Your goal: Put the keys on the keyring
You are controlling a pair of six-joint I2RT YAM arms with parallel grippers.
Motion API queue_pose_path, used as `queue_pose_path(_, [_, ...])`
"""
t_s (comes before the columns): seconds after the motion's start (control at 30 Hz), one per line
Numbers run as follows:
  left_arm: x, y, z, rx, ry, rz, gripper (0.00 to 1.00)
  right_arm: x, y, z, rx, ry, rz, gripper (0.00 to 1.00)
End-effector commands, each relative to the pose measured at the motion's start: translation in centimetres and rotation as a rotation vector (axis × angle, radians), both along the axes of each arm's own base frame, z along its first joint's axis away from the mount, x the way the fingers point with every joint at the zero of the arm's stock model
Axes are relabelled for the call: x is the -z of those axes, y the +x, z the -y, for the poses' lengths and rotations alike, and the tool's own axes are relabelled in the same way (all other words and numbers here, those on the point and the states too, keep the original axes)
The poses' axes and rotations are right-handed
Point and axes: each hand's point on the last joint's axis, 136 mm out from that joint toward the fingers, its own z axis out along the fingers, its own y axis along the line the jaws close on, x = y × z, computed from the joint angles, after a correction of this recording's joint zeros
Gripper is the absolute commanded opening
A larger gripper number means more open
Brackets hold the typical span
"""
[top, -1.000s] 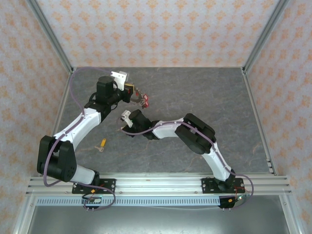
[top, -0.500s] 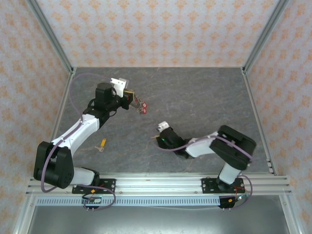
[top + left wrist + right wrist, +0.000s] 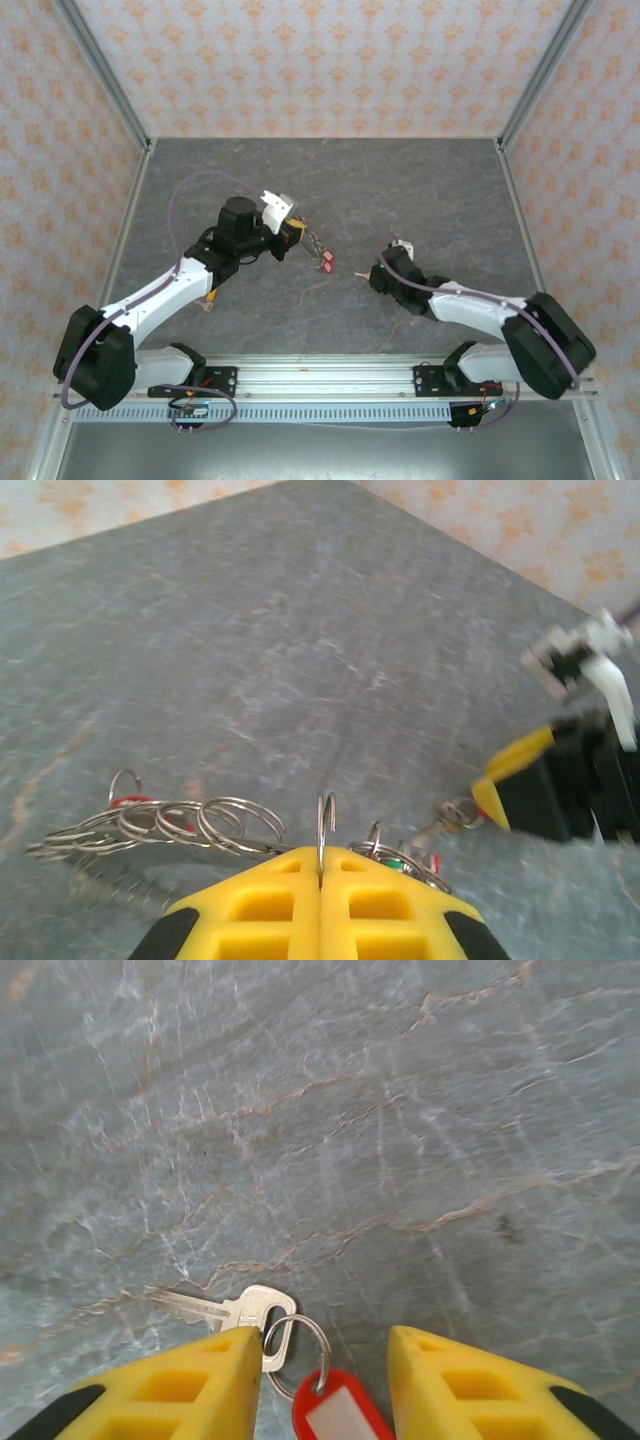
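Marbled table point(image 3: 400, 190), patterned walls point(image 3: 320, 60), red-tagged key point(image 3: 245, 1312)

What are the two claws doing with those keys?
Left gripper shut on ring, tagged keys attached. Right gripper open over loose key, red tag. Nothing blocking.

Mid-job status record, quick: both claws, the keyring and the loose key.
left claw: shut, pinching the keyring edge-on
split rings: linked row hanging from the keyring
right claw: open, low over the table
loose key: silver, flat on the table between the open fingers
red tag: joined to the loose key by a small ring
loose key on keyring: not yet
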Motion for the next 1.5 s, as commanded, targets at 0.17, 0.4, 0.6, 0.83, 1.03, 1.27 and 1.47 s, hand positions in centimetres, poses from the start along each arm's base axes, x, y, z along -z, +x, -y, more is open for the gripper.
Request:
queue_pose_path(0.17, [-0.8, -5.5, 1.4, 0.187, -0.002, 0.031, 0.0, -1.6, -1.6, 0.7, -0.05, 0.206, -0.274, 0.39])
queue_pose_path(0.4, [-0.9, -7.9, 3.1, 0.312, -0.007, 0.035, 0.0, 0.2, -1.3, -1.0, -0.157, 0.176, -0.449, 0.3])
queue_pose_path(0.6, [0.1, -8.5, 5.0, 0.372, 0.02, 0.02, 0.0, 1.3, -1.0, -0.4, -0.15, 0.116, -0.492, 0.29])
queue_pose_path(0.83, [0.8, -7.9, 5.5, 0.333, 0.022, 0.029, 0.0, 1.9, -1.5, -0.9, -0.172, 0.142, -0.506, 0.26])
queue_pose_path(1.03, [1.1, -8.0, 5.8, 0.343, 0.026, 0.017, 0.0, 2.3, -0.8, -1.4, -0.172, 0.164, -0.494, 0.25])
queue_pose_path(1.27, [1.4, -8.3, 6.1, 0.354, 0.028, 0.007, 0.0, 2.3, -0.3, -1.5, -0.167, 0.165, -0.481, 0.22])
queue_pose_path(1.47, [1.5, -8.1, 6.3, 0.346, 0.024, 0.005, 0.0, 1.8, -0.4, -1.3, -0.178, 0.154, -0.464, 0.17])
